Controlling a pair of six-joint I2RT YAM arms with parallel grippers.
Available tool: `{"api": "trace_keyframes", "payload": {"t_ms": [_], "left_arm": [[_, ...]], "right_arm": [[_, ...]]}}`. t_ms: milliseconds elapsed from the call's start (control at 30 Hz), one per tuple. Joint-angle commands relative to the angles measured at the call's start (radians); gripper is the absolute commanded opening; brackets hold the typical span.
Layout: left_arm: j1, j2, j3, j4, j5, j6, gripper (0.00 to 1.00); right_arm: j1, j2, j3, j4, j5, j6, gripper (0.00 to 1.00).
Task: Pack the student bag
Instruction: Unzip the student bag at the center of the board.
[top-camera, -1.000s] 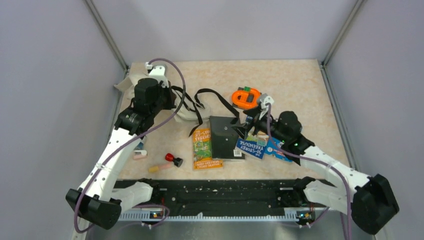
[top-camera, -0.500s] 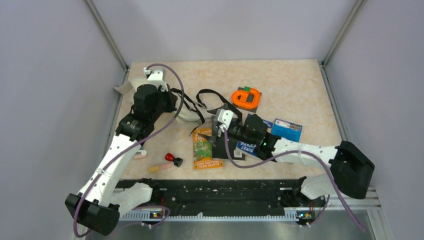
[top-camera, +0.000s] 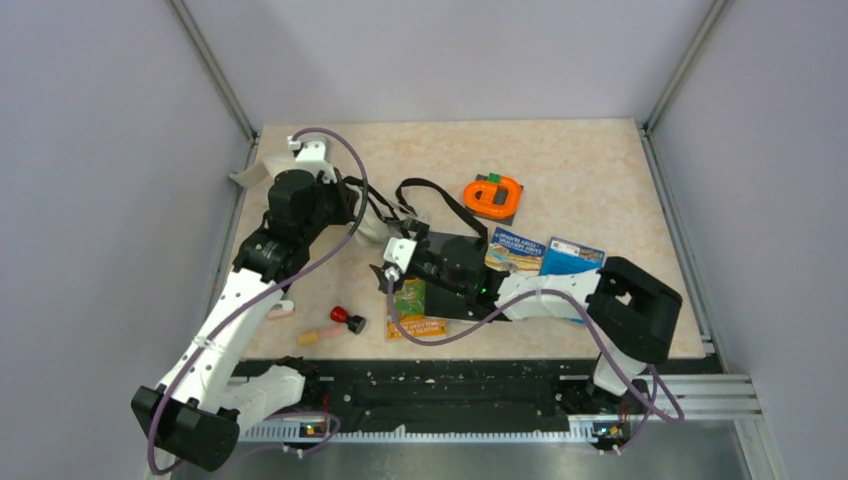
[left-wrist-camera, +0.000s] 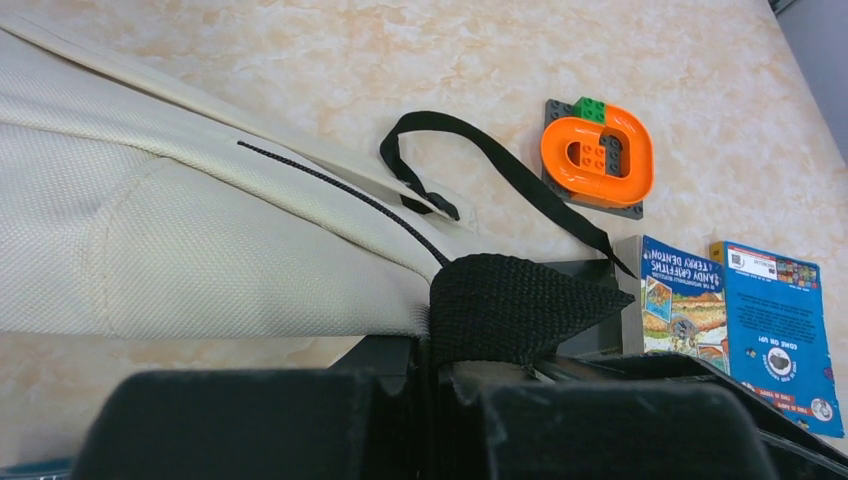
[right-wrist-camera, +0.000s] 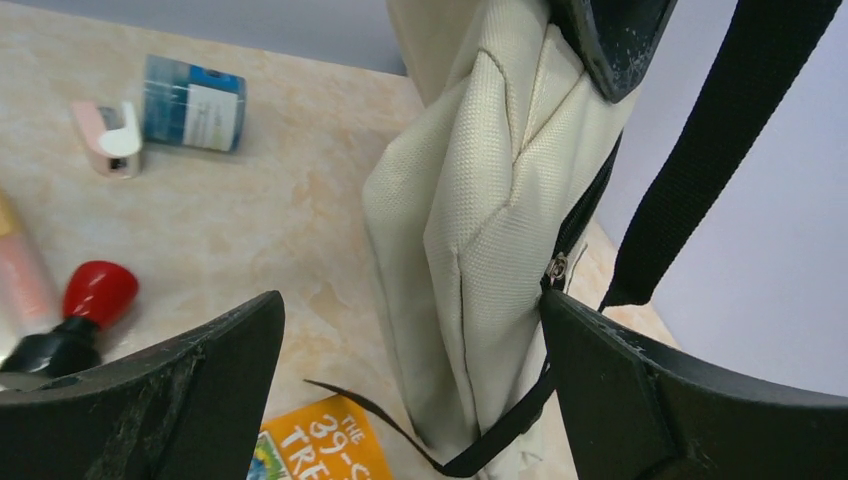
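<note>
Pinching the black webbing tab (left-wrist-camera: 510, 300) of the student bag (left-wrist-camera: 150, 230) with my left hand (left-wrist-camera: 437, 385), bag far-left on the surface (top-camera: 600, 170); right hand (right-wrist-camera: 408, 310) spread wide near the zipper pull (right-wrist-camera: 553, 268). Risk: tab slips, bag sags, I miss the pull

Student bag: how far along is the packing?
Nothing looks packed yet. The left gripper is shut on a black strap tab of the student bag, holding it up, and the open right gripper faces its zipper side. Left to do: the orange book, two blue books, the orange toy and the red-capped item lie on the table.
</note>
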Motion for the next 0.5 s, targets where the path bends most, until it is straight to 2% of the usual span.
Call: {"api": "trace_keyframes", "payload": {"t_ms": [0,200,267,400,433,467], "left_arm": [[-0.007,-0.046,-0.001,0.128,0.082,-0.029,0.0],[-0.006,-0.051,-0.004,0.134,0.099,-0.042,0.0],[-0.008,-0.055,-0.006,0.137,0.11,-0.045,0.0],[-0.008,-0.077,-0.008,0.143,0.108,-0.033,0.0],[-0.007,-0.086,-0.006,0.141,0.102,-0.027,0.0],[-0.007,-0.098,-0.005,0.139,0.099,-0.02,0.0]], "right_arm": [[0.004,0.084,0.08,0.116,0.118,-0.061,0.97],[0.005,0.191,0.138,0.219,0.24,-0.103,0.97],[0.005,0.226,0.156,0.271,0.283,-0.126,0.92],[0.005,0.242,0.19,0.292,0.299,-0.147,0.64],[0.004,0.238,0.203,0.277,0.297,-0.142,0.53],[0.004,0.232,0.216,0.262,0.3,-0.136,0.36]]}}
